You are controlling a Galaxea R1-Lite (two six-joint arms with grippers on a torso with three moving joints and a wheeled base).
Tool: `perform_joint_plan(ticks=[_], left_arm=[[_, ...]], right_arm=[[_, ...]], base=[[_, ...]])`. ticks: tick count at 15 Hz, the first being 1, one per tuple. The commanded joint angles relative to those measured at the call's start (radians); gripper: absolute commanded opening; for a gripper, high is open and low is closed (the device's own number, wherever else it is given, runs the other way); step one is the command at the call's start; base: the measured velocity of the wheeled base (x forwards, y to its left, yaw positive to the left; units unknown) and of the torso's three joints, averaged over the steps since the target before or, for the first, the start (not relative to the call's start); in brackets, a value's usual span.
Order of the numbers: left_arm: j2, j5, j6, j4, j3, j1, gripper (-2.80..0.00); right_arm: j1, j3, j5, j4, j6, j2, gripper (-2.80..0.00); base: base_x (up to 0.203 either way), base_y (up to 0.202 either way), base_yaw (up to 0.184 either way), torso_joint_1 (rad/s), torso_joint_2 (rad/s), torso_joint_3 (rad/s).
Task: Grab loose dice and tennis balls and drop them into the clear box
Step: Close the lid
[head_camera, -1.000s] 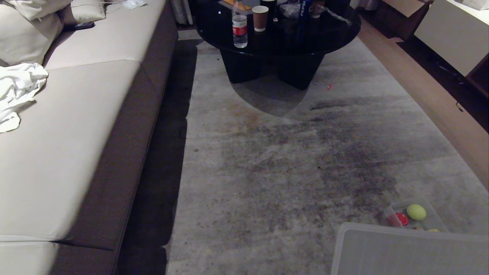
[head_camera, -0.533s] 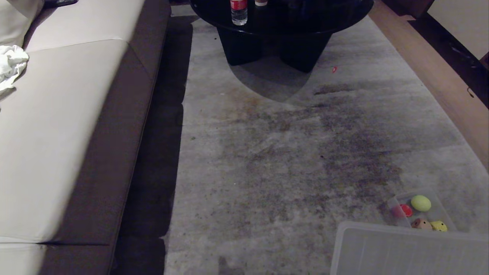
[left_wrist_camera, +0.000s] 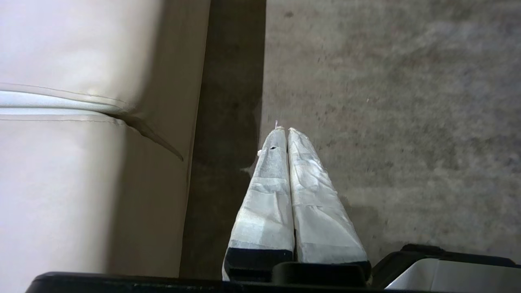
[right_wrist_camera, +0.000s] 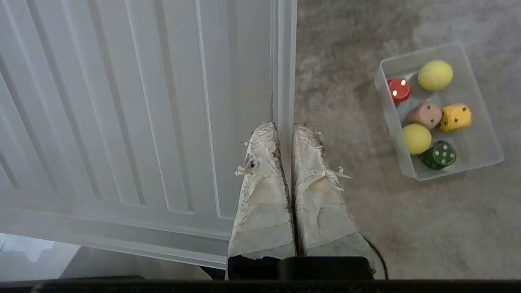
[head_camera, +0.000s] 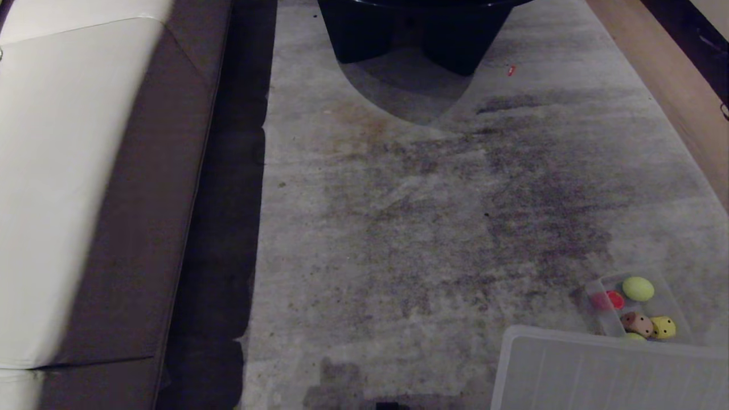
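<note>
The clear box [right_wrist_camera: 392, 118] stands on the carpet, off to one side of my right gripper [right_wrist_camera: 285, 125]. In it lie two tennis balls [right_wrist_camera: 435, 75] [right_wrist_camera: 417, 138] and the dice: red [right_wrist_camera: 399, 90], tan [right_wrist_camera: 425, 115], yellow [right_wrist_camera: 456, 117] and dark green [right_wrist_camera: 438, 154]. The head view shows the clear box [head_camera: 605, 319] at the lower right with one whole tennis ball [head_camera: 638, 288], the top edge of the other and the red, tan and yellow dice. My right gripper is shut and empty, above the edge of a ribbed panel. My left gripper [left_wrist_camera: 283, 130] is shut and empty, above the carpet's edge by the sofa.
A flat ribbed translucent panel [head_camera: 603, 370] covers the lower right corner, just in front of the box. A beige sofa [head_camera: 85, 171] runs along the left. A black table base [head_camera: 416, 34] stands at the far end. A wooden floor strip [head_camera: 672, 74] borders the carpet on the right.
The head view has tilted downward: the table top with its bottles has left the picture, and more of the box and its contents shows. Nothing on the floor has moved.
</note>
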Motion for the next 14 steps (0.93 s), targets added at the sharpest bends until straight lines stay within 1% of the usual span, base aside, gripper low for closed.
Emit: perform_joint_plan(ticks=[1,14], left_arm=[[0.002,0.0,-0.001,0.0,0.002,0.0,-2.8],[0.002,0.0,-0.001,0.0,0.002,0.0,-2.8]], right_arm=[[0.0,0.0,0.0,0.001,0.001,0.0,-2.8],[0.0,0.0,0.0,0.002,0.001,0.0,-2.8]], base=[[0.0,0.0,0.0,0.01,0.0,-0.19],[0.0,0.0,0.0,0.002,0.0,-0.198]])
